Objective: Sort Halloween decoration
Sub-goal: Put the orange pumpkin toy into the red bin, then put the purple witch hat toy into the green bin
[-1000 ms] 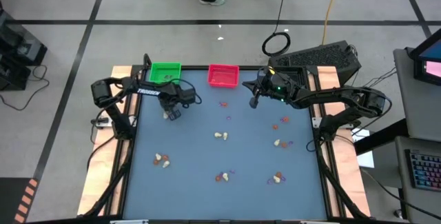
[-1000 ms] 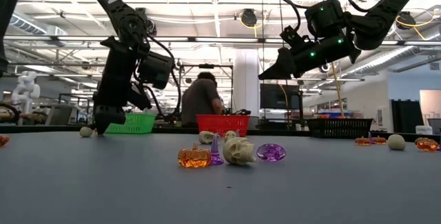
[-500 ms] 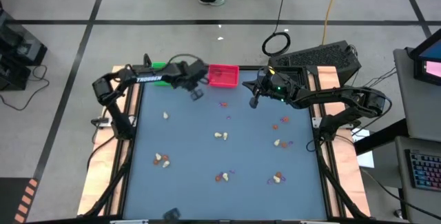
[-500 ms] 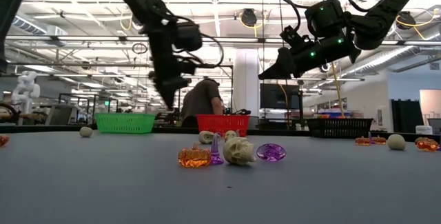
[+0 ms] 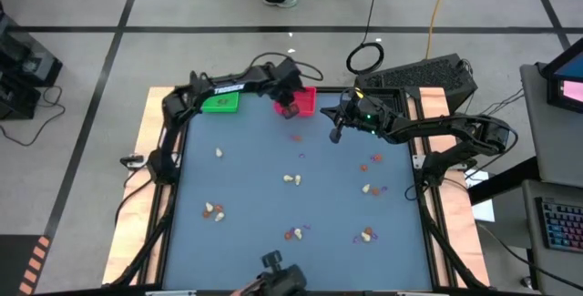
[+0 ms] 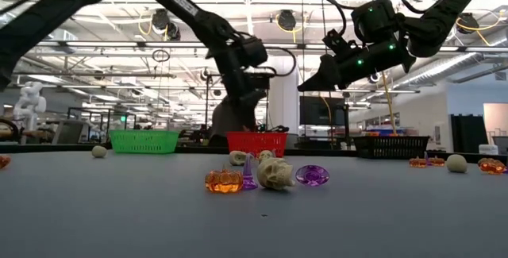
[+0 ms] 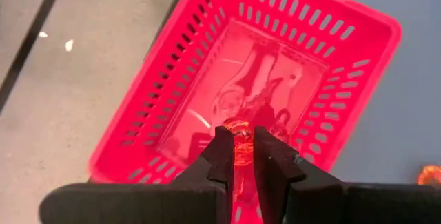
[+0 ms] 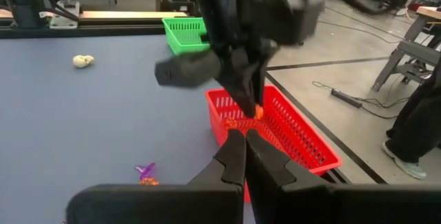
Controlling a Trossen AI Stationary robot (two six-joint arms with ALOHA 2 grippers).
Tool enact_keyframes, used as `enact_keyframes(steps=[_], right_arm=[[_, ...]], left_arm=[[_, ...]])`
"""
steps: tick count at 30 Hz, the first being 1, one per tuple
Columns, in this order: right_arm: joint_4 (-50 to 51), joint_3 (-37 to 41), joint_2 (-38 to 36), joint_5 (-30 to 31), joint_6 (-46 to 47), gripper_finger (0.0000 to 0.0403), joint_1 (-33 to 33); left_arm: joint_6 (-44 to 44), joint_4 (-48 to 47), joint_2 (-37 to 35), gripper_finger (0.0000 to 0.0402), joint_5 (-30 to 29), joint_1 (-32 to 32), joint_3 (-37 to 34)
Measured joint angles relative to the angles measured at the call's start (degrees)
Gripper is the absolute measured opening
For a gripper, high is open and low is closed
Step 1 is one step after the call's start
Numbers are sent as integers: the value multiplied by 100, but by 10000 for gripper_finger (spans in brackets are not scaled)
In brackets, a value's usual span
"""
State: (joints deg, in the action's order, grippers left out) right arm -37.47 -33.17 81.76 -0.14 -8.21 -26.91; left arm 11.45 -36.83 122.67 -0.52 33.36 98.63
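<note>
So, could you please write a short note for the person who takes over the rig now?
Left gripper: over the red tray, fingers shut on an orange-red trinket, not yet released.
Right gripper: shut, holding nothing, raised near the table's back edge to the right of the red tray.
Done: the green tray holds something small; the red tray's contents are unclear.
Left: cream-white, orange-red and purple trinkets lie scattered over the table, including an orange pumpkin, a cream skull and a purple piece near the front.
</note>
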Motion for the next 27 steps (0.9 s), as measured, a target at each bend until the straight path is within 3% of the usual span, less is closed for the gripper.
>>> enact_keyframes(steps=[11,22,27], right_arm=[[2,0,0,0,-17,0,-1],[2,0,0,0,-18,0,0],[0,0,0,0,-18,0,-1]], left_arm=[[149,-96,431,41,86,9,223],[96,56,424,131,68,4,227],[118,25,344,143,-144,1,227]])
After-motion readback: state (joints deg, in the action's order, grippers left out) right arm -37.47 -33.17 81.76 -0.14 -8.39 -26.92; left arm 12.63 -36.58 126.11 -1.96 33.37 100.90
